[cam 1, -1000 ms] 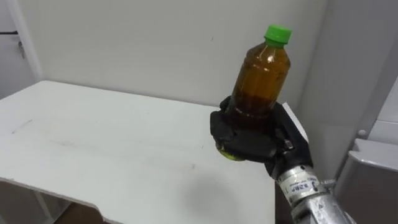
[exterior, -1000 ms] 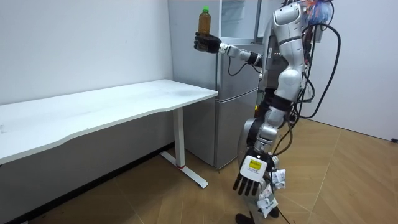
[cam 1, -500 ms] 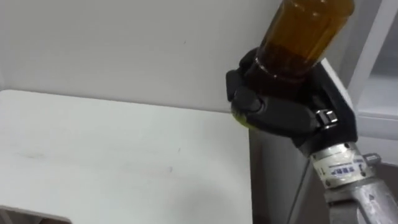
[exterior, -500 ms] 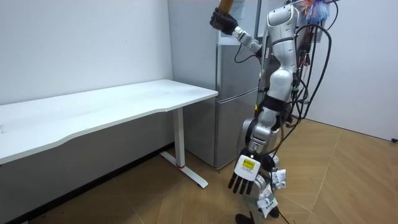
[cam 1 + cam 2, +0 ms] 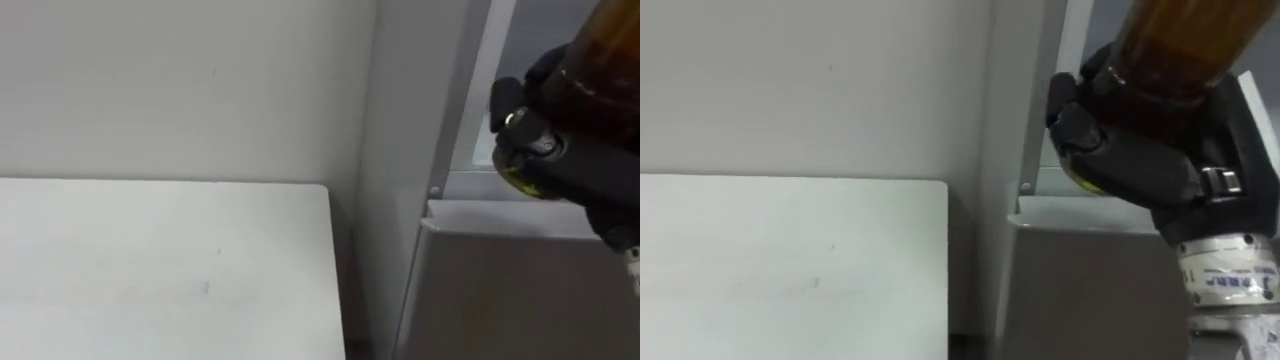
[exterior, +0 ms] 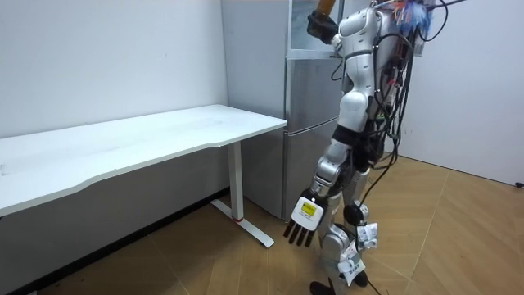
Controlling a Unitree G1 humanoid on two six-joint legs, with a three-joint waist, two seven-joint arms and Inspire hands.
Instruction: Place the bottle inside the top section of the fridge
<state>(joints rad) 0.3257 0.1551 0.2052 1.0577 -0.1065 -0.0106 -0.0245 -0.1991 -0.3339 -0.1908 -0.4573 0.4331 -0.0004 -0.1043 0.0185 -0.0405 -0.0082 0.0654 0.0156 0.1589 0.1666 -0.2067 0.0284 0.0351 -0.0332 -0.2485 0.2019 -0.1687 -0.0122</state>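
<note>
White table (image 5: 790, 270) lies low to the left of my right hand (image 5: 1140, 160); my left hand (image 6: 304, 221) hangs beside the robot's thigh, fingers straight; grey fridge (image 5: 1015, 100) stands directly below and behind that right hand; the hand's fingers wrap the base of the amber bottle (image 5: 1185, 45), tilted, raised above the lower door's (image 5: 1090, 300) top edge.

White desk (image 6: 164, 131) (white legs) w/ plain wall (image 6: 106, 57) behind, wood floor (image 6: 458, 238) below
</note>
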